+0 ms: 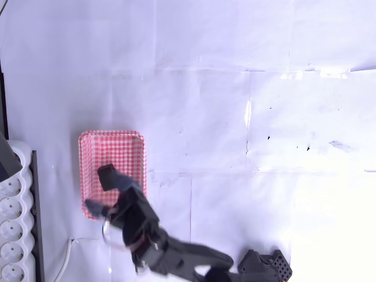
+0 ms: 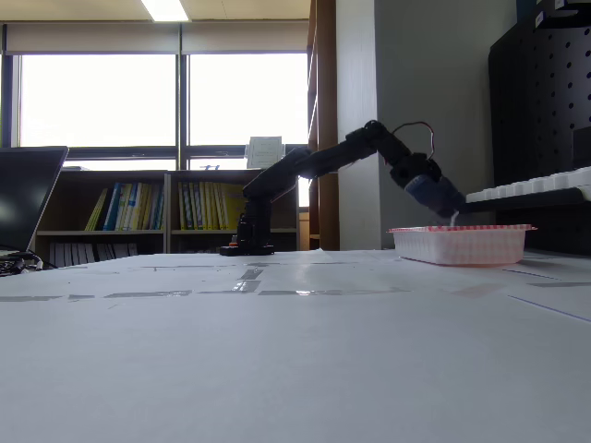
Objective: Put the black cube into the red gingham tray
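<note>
The red gingham tray [image 1: 111, 147] lies at the left of the overhead view, and at the right in the fixed view as the tray [image 2: 462, 245]. My gripper [image 1: 101, 192] hangs over the tray's near half with its jaws spread, and checked tray floor shows between them. A small black block, which looks like the black cube [image 1: 106, 176], sits inside the tray against the tip of the upper finger [image 1: 124, 183]. The lower finger [image 1: 93, 207] is apart from it. From the side, the gripper [image 2: 451, 212] dips behind the tray rim, which hides the cube.
A white power strip [image 1: 13, 229] runs along the left edge beside the tray. The arm's base [image 1: 264, 267] stands at the bottom right. The rest of the white table [image 1: 235, 117] is open.
</note>
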